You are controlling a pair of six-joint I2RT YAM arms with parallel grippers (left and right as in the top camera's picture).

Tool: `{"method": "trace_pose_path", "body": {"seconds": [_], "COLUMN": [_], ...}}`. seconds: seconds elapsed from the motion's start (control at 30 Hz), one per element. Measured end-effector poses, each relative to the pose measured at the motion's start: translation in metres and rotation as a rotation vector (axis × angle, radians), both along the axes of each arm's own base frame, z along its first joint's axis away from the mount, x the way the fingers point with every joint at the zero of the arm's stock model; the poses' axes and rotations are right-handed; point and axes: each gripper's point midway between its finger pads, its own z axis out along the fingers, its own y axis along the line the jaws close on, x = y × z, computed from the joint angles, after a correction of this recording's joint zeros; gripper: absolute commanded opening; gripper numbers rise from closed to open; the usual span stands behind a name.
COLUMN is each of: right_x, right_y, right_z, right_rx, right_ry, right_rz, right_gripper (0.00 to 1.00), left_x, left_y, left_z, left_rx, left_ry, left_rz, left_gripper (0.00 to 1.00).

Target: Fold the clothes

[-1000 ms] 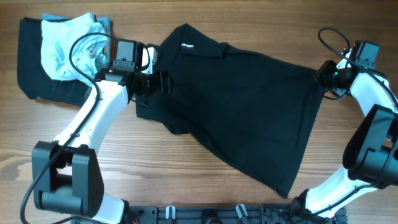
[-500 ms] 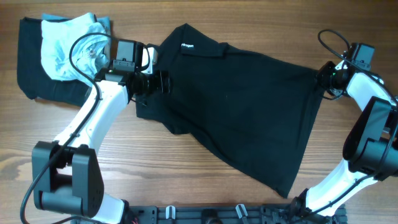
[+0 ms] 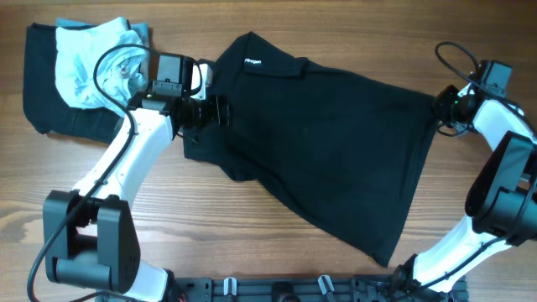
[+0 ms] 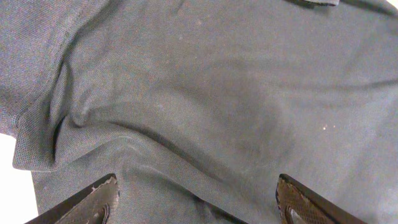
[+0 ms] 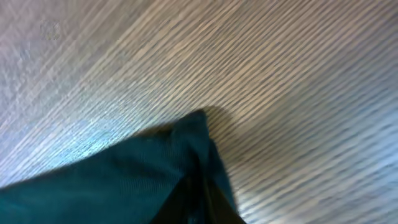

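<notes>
The clothes, a black polo shirt [image 3: 336,143], lie spread across the table with the collar and white neck label [image 3: 252,61] at the back left. My left gripper [image 3: 220,111] hovers open over the shirt's left sleeve area. In the left wrist view its fingertips [image 4: 99,200] stand wide apart above a raised crease in the cloth [image 4: 205,93]. At the shirt's right corner my right gripper [image 3: 440,106] is shut on the cloth. The right wrist view shows that corner [image 5: 124,180] bunched at the jaws, with the closed fingertips in view.
A pale blue and white garment [image 3: 92,59] lies on a dark cloth [image 3: 38,101] at the back left. Bare wooden table [image 3: 252,243] shows in front of the shirt and past its right edge [image 5: 280,93].
My right gripper has closed on the shirt's right corner and shifted slightly to the right. The left arm and the rest of the shirt have not moved.
</notes>
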Motion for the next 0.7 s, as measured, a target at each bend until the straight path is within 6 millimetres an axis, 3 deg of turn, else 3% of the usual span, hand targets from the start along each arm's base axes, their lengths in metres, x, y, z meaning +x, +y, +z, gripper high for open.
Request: {"method": "trace_pose_path", "body": {"seconds": [0.1, 0.2, 0.3, 0.4, 0.57, 0.7], "right_x": [0.002, 0.006, 0.007, -0.002, -0.042, -0.048], "right_y": [-0.004, -0.006, -0.006, -0.002, 0.021, 0.026], "right_z": [0.014, 0.033, 0.039, 0.033, 0.015, 0.006], "right_rx": [-0.019, -0.040, -0.045, -0.023, 0.080, 0.099], "right_ry": [-0.028, -0.068, -0.078, -0.032, 0.142, 0.152], "right_rz": [0.005, 0.011, 0.013, 0.015, 0.031, 0.035], "right_gripper": [0.20, 0.20, 0.28, 0.30, 0.30, 0.30], "left_x": [0.000, 0.000, 0.000, 0.000, 0.000, 0.000], "left_y": [0.000, 0.000, 0.000, 0.000, 0.000, 0.000], "left_z": [0.000, 0.000, 0.000, 0.000, 0.000, 0.000], "left_rx": [0.000, 0.000, 0.000, 0.000, 0.000, 0.000], "left_ry": [0.000, 0.000, 0.000, 0.000, 0.000, 0.000], "left_rz": [0.000, 0.000, 0.000, 0.000, 0.000, 0.000], "left_gripper": [0.80, 0.80, 0.80, 0.80, 0.81, 0.81]}}
